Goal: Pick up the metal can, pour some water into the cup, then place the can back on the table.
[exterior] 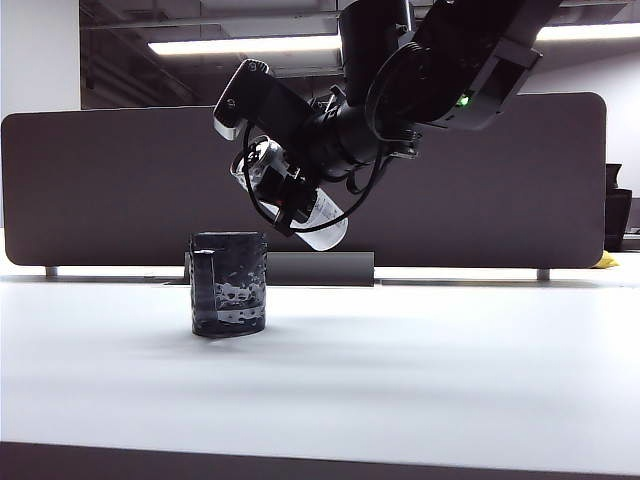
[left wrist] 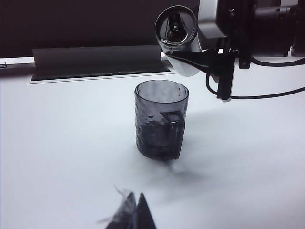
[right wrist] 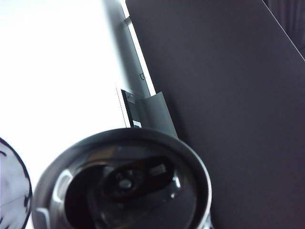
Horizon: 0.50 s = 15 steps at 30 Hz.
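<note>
The metal can (exterior: 326,224) hangs tilted in the air, its opened top (left wrist: 176,26) leaning toward the cup (exterior: 229,285) but still higher than its base. My right gripper (exterior: 289,196) is shut on the can's middle. The can's mouth (right wrist: 125,181) is above the cup and slightly to its right in the exterior view. I see no stream of water. The dark dimpled cup (left wrist: 159,121) stands upright on the white table (exterior: 420,370), handle toward the left wrist camera. Its rim (right wrist: 10,191) shows beside the can top. My left gripper (left wrist: 136,211) hovers low over the table short of the cup, shut and holding nothing.
A dark brown divider panel (exterior: 100,190) runs along the back of the table, with a grey base piece (exterior: 320,268) behind the cup. The right arm (exterior: 450,60) reaches in from the upper right. The table's dark front edge (exterior: 300,462) is near the camera.
</note>
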Tool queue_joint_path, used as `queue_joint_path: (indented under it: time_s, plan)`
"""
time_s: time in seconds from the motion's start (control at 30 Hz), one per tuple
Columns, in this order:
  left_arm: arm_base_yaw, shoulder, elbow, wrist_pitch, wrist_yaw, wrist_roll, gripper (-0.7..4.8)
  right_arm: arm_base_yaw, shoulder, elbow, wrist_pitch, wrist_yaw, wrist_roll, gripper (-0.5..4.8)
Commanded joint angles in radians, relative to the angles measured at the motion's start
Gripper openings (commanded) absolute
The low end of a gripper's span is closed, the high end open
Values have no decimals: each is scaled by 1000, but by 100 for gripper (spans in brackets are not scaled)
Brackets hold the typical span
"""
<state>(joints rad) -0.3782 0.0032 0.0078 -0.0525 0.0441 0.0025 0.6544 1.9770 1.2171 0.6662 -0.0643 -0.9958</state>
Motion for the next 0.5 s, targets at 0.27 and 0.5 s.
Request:
queue_joint_path:
  time_s: [0.27,0.5]
  plan:
    - [0,1,1,8,2,-3,-5,3,-10,10,48,2,-8,242]
    - [0,1,1,8,2,-3,-5,15,-10,10,47,2,-32,242]
